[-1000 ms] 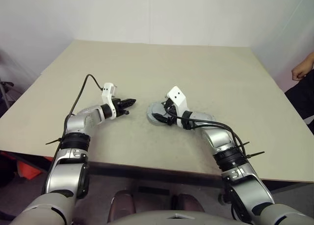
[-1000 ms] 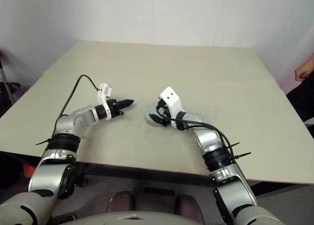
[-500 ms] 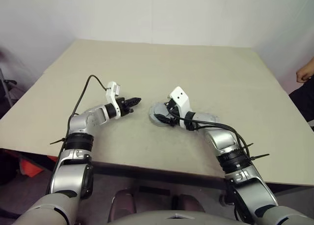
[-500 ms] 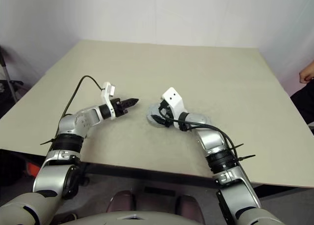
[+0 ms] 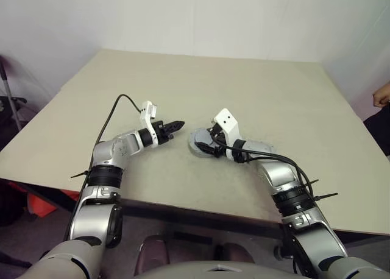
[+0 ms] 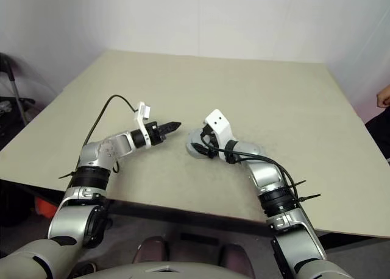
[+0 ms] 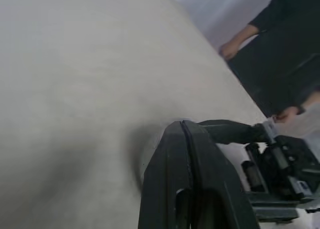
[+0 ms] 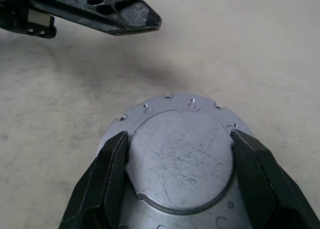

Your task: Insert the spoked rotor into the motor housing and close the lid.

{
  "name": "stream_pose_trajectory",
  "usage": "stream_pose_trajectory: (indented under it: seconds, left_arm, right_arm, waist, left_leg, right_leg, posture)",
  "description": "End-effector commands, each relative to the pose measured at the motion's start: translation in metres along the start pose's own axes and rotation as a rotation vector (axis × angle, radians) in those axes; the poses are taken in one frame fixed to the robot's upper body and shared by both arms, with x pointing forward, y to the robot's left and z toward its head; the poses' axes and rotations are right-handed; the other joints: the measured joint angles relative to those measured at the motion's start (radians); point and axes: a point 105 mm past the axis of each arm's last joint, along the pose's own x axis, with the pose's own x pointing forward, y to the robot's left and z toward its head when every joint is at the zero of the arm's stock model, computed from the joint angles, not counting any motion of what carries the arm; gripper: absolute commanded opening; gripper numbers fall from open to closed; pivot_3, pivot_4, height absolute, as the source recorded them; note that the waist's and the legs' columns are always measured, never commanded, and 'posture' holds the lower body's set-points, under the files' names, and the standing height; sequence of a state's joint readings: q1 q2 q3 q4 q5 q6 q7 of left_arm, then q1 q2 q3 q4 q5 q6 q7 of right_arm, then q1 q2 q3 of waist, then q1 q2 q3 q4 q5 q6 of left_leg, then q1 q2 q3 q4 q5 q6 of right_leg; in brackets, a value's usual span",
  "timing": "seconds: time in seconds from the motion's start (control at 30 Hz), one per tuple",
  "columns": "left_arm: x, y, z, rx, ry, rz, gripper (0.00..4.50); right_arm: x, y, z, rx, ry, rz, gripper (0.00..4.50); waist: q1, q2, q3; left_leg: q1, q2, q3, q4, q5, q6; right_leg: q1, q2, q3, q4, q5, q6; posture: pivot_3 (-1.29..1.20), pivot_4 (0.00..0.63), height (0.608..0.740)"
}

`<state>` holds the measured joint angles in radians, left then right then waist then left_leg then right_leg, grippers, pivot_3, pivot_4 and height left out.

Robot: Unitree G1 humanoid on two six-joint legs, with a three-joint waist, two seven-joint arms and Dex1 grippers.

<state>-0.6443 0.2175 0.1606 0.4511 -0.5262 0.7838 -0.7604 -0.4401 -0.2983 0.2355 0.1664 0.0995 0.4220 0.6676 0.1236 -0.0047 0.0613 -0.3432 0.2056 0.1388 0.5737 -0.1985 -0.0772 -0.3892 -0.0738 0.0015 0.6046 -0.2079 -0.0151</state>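
Note:
The lid [image 8: 180,154], a scratched silver disc with a raised middle and a holed flange, lies flat on the table [image 5: 256,78]. My right gripper [image 8: 177,136] reaches over it, its two black fingers [image 8: 112,159] set against either side of the raised middle. The left gripper [image 5: 180,124] is shut and empty, pointing level at the lid from just beside its rim; its tip [image 8: 152,20] hovers over the table close to the flange. The motor housing and the spoked rotor are hidden; what lies under the lid cannot be seen.
The beige table stretches bare beyond the lid and to both sides. A person in dark clothes [image 7: 272,64] stands past the table's right edge, a hand [image 5: 382,96] showing at the side.
The left gripper has moved right, closing most of the gap to the lid's rim. The right gripper and the lid have kept still. The camera has shifted a little.

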Motion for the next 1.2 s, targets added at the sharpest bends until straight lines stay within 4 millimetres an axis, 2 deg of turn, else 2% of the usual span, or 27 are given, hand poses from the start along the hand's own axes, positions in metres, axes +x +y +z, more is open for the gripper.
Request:
stream_pose_trajectory:
  seconds: [0.03, 0.27, 0.47, 0.73, 0.83, 1.17, 1.2]
  left_arm:
    - [-0.001, -0.009, 0.013, 0.047, -0.028, -0.024, 0.00]
    - [0.001, -0.014, 0.011, 0.016, -0.023, -0.045, 0.00]
    - [0.008, -0.027, -0.009, -0.134, 0.045, -0.112, 0.00]
    - [0.007, -0.013, -0.042, -0.185, 0.171, -0.022, 0.00]
    - [0.007, -0.001, -0.055, -0.175, 0.227, 0.058, 0.00]
    - [0.016, -0.005, -0.064, -0.178, 0.265, 0.060, 0.00]
    - [0.016, -0.005, -0.064, -0.177, 0.266, 0.060, 0.00]
  right_arm:
    - [-0.012, 0.004, -0.067, 0.102, 0.245, 0.000, 3.12]
    - [-0.014, 0.002, -0.072, 0.109, 0.264, -0.009, 3.12]
    - [-0.012, 0.001, -0.068, 0.098, 0.262, -0.011, 3.12]
    - [-0.012, -0.001, -0.066, 0.093, 0.255, -0.022, 3.12]
    - [-0.012, -0.003, -0.064, 0.093, 0.248, -0.036, 3.12]
    - [-0.014, -0.003, -0.056, 0.095, 0.225, -0.024, 3.12]
    - [-0.015, -0.001, -0.054, 0.090, 0.220, -0.010, 3.47]
  waist:
    - [0.001, 0.000, -0.002]
    - [0.002, -0.001, -0.006]
    - [0.001, -0.001, -0.007]
    - [0.000, 0.001, -0.008]
    - [0.001, 0.001, -0.010]
    - [0.001, 0.005, -0.015]
    - [0.001, 0.005, -0.016]
  left_leg:
    - [0.000, 0.000, 0.000, 0.000, 0.000, 0.000]
    - [0.000, -0.001, 0.000, 0.000, -0.001, 0.001]
    - [0.000, -0.001, 0.000, 0.000, -0.001, 0.001]
    - [0.000, -0.001, 0.000, -0.002, -0.001, 0.002]
    - [0.000, -0.001, 0.000, -0.002, -0.001, 0.002]
    - [0.007, -0.001, 0.000, -0.003, -0.003, 0.005]
    - [0.008, -0.001, 0.000, -0.004, -0.003, 0.005]
  right_leg:
    - [0.001, -0.001, 0.000, 0.000, -0.001, 0.001]
    - [0.002, -0.002, -0.001, -0.001, -0.003, 0.002]
    - [0.004, -0.002, -0.002, -0.002, -0.004, 0.003]
    - [0.004, -0.002, -0.002, -0.002, -0.006, 0.006]
    - [0.004, -0.002, -0.002, -0.002, -0.008, 0.008]
    - [0.011, -0.004, -0.003, -0.005, -0.010, 0.012]
    - [0.013, -0.004, -0.003, -0.006, -0.010, 0.012]
  posture:
    - [0.00, 0.000, 0.740]
    - [0.00, 0.000, 0.740]
    - [0.00, 0.000, 0.740]
    - [0.00, 0.000, 0.740]
    - [0.00, 0.000, 0.740]
    - [0.00, 0.000, 0.740]
    - [0.00, 0.000, 0.740]
